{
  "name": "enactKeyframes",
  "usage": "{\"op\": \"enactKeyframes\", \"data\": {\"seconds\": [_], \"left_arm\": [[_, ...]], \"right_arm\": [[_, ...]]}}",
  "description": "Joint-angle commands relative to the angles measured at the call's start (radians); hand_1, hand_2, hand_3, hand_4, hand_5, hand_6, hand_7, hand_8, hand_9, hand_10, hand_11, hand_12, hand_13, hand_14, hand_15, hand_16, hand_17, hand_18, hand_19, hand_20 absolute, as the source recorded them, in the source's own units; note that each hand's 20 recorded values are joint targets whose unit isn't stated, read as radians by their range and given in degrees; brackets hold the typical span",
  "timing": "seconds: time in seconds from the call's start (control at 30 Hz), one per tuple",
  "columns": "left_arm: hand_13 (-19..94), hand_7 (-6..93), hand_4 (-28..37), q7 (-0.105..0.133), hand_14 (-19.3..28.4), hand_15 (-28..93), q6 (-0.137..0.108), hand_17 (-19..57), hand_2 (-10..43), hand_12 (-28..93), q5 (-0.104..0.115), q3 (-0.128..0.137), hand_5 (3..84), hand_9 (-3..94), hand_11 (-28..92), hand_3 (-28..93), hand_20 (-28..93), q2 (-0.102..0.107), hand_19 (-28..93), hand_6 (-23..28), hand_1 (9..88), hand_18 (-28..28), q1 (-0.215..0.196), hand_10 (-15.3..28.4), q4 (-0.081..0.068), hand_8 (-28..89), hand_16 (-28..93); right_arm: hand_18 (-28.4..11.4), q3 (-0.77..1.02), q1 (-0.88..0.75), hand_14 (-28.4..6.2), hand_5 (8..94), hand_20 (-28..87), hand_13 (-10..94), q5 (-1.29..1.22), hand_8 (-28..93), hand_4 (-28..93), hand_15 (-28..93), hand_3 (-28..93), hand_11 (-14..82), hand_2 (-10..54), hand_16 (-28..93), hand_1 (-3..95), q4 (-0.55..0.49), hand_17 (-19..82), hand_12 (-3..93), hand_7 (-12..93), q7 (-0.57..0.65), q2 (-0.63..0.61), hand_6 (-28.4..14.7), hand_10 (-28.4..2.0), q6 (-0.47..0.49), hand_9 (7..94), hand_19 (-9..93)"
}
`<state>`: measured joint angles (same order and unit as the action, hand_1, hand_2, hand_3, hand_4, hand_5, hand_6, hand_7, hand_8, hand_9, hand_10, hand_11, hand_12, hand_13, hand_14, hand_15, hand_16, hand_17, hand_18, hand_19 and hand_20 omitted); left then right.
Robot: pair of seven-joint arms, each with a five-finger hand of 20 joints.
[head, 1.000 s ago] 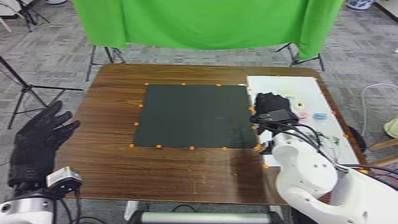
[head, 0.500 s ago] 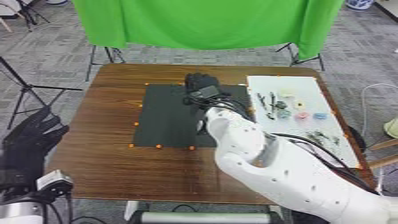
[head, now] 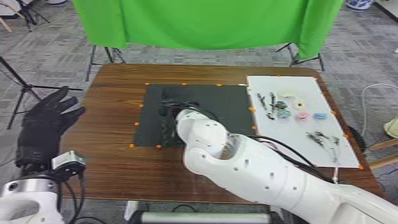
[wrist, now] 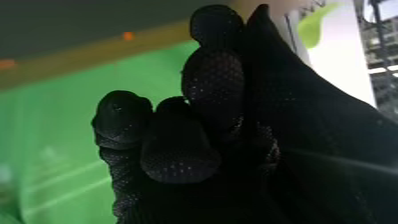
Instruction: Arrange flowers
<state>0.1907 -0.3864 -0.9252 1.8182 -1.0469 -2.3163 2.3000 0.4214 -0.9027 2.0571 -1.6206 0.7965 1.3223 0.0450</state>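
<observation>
Holds the right hand (head: 174,95) over the dark mat (head: 213,127); its fingers are curled nearly closed. Spreads the left hand's (head: 44,122) fingers wide beside the tabletop (head: 107,170). Shows the pink flower (head: 302,115) beside the blue flower (head: 320,116) on the white sheet (head: 275,82), between dark stems (head: 272,101) and nearer sprigs (head: 318,138).

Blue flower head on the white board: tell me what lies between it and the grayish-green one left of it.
In the head view, the pink flower head lies between the blue flower head and the grayish-green one.
</observation>
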Motion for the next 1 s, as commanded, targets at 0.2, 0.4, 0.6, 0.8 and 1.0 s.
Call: {"op": "enactKeyframes", "data": {"seconds": [0.2, 0.4, 0.6, 0.8, 1.0], "left_arm": [[24, 14.7, -24.8, -0.020, 26.0, 46, 0.019, -10.7, 7.0, 9, -0.010, -0.011, 35.4, 31.5, 24, 81, 0, 0.002, 56, 9.2, 23.2, 23.5, -0.002, 18.3, 0.002, -11, -8], [24, 14.1, -24.6, 0.025, 26.1, 46, -0.015, -10.8, 7.3, 9, 0.009, 0.010, 35.5, 31.4, 24, 81, 0, -0.010, 56, 9.4, 23.0, 23.5, -0.089, 18.6, 0.024, -10, -8], [24, 13.4, -24.6, 0.050, 26.2, 46, -0.026, -10.8, 7.5, 9, 0.017, 0.023, 35.3, 31.3, 24, 80, 0, -0.031, 56, 9.2, 22.8, 23.5, -0.145, 19.1, 0.037, -10, -8], [24, 13.4, -24.4, 0.050, 26.1, 46, -0.033, -10.8, 7.4, 10, 0.016, 0.029, 35.3, 31.4, 23, 80, 0, -0.047, 56, 9.1, 22.6, 23.6, -0.183, 18.9, 0.054, -9, -8], [24, 14.2, -24.6, 0.040, 25.7, 46, -0.027, -10.7, 7.1, 10, 0.012, 0.013, 35.3, 31.4, 24, 80, 0, -0.050, 56, 8.8, 22.6, 23.5, -0.183, 18.3, 0.059, -10, -8]], "right_arm": [[-27.4, 0.017, -0.034, -8.3, 82.8, 47, 81, -0.013, 22, -28, 88, 87, 58.9, -6.9, 21, 49.3, -0.007, 36, 26.9, 33, 0.017, 0.022, -3.3, -12.8, -0.001, 83.2, 93], [-25.5, 0.101, -0.082, -9.6, 78.1, 39, 76, 0.001, 10, -28, 85, 86, 56.2, -5.8, 19, 48.0, -0.077, 32, 27.8, 38, -0.049, -0.005, -4.2, -12.1, 0.046, 78.8, 93], [-24.9, 0.231, -0.162, -11.5, 71.2, 35, 69, 0.005, -1, -28, 83, 83, 54.1, -6.1, 16, 43.4, -0.219, 27, 25.6, 36, -0.089, -0.074, -6.3, -14.5, 0.167, 71.7, 88], [-25.0, 0.431, -0.321, -13.6, 66.5, 31, 62, -0.005, -15, -26, 79, 87, 53.6, -3.4, 12, 32.0, -0.387, 23, 17.4, 27, -0.086, -0.198, -6.7, -18.8, 0.260, 63.8, 85], [-25.4, 0.615, -0.509, -14.7, 62.4, 29, 60, -0.004, -15, -26, 79, 85, 51.2, -2.2, 11, 28.4, -0.484, 23, 16.7, 24, -0.018, -0.389, -7.9, -20.4, 0.208, 61.2, 84]]}}
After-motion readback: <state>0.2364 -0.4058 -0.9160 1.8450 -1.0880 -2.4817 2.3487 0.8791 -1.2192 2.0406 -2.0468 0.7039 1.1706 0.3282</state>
